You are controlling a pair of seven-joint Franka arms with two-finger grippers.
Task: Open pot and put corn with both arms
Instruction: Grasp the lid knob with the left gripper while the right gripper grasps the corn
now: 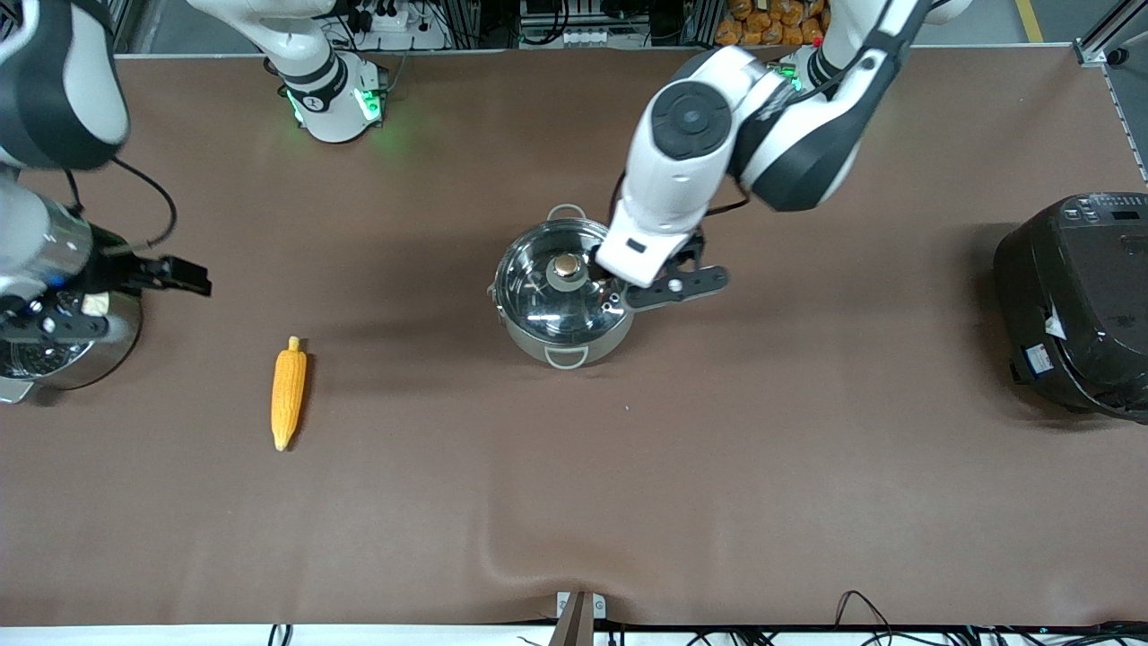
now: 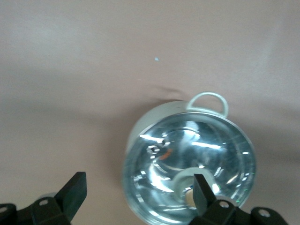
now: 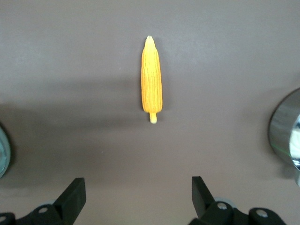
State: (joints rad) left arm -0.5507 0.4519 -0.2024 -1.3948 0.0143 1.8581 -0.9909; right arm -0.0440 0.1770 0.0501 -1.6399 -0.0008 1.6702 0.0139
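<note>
- Pot [image 1: 563, 332]: round light grey body standing near the middle of the table [image 1: 807, 467], with one grey loop handle [image 1: 567, 357] facing the front camera and the other on the side toward the robot bases.
- Lid [image 1: 538, 287]: clear glass, seated on the pot; the brass-coloured knob [image 1: 566, 265] sits at its centre.
- Corn [image 1: 288, 392]: yellow-orange cob lying flat on the table, well apart from the pot, toward the right arm's end and slightly nearer the front camera than the pot. The pointed tip faces the front camera; the stub end faces the robot bases.
- Left gripper [image 1: 619, 301]: positioned over the lid, at the edge toward the left arm's end. Fingers [image 2: 202, 192] are spread wide and hold nothing. In the left wrist view one finger stands in front of the knob.
- Right gripper [image 1: 49, 318]: positioned over a second pot, this one steel, at the right arm's end of the table. Fingers [image 3: 200, 193] are spread wide and hold nothing; the right wrist view shows the corn lying between them, farther off on the table.
- Black rice cooker [image 1: 1076, 301]: standing at the left arm's end of the table, well apart from the pot.
</note>
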